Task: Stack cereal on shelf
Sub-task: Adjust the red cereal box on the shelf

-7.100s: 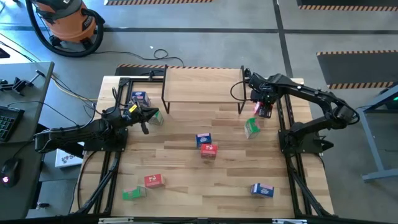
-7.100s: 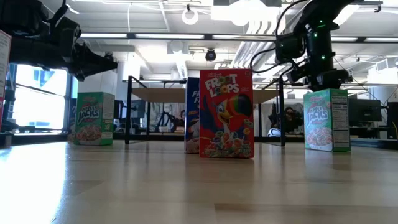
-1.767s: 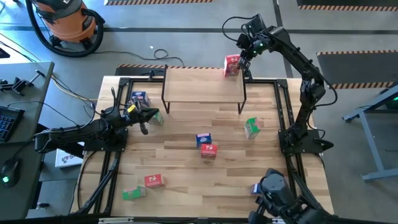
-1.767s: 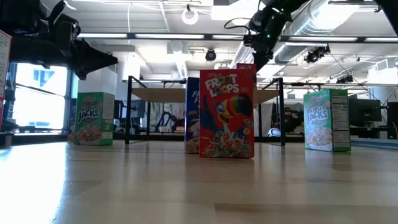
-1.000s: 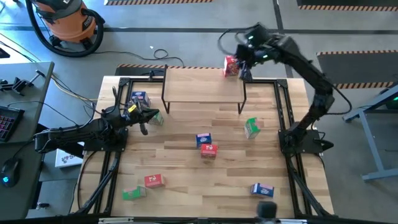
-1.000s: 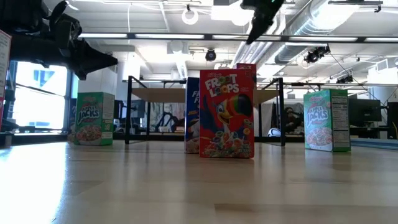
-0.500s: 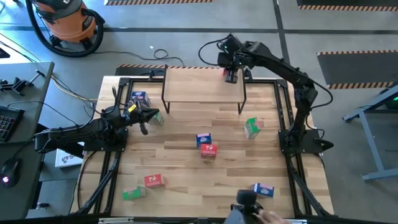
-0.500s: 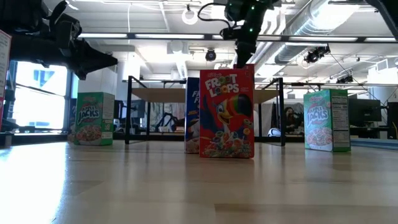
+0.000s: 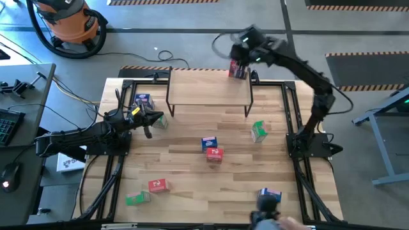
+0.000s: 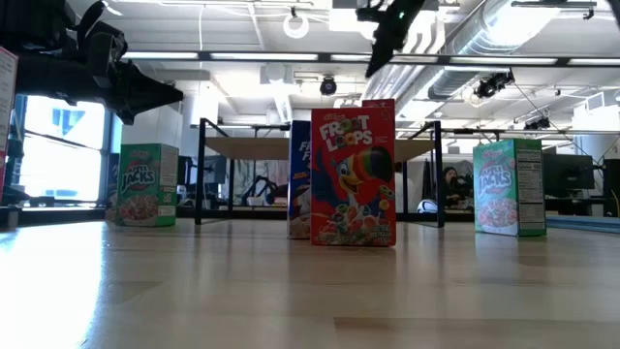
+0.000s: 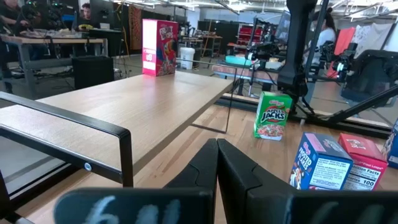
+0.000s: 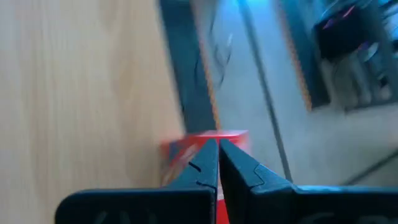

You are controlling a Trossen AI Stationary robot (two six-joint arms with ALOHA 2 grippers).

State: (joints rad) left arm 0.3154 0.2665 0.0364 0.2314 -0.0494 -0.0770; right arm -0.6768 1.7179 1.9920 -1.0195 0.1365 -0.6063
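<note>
On the shelf, at its far right corner, you see one red cereal box standing upright, long axis vertical. The left wrist view shows its narrow side facing along the board toward the left arm. The right gripper hovers just above and behind this box with its fingers pressed together, holding nothing. Half a second ago that gripper sat directly over the box; it has since lifted and swung back toward the rear edge, while the box has kept its place.

The left gripper waits over the table's left side, fingers closed and empty, just beside a green box and near a blue box.

Note the remaining boxes on the tabletop: a green one at right, a blue and red pair touching at centre, a red and green pair at front left, and a blue one at front right.
</note>
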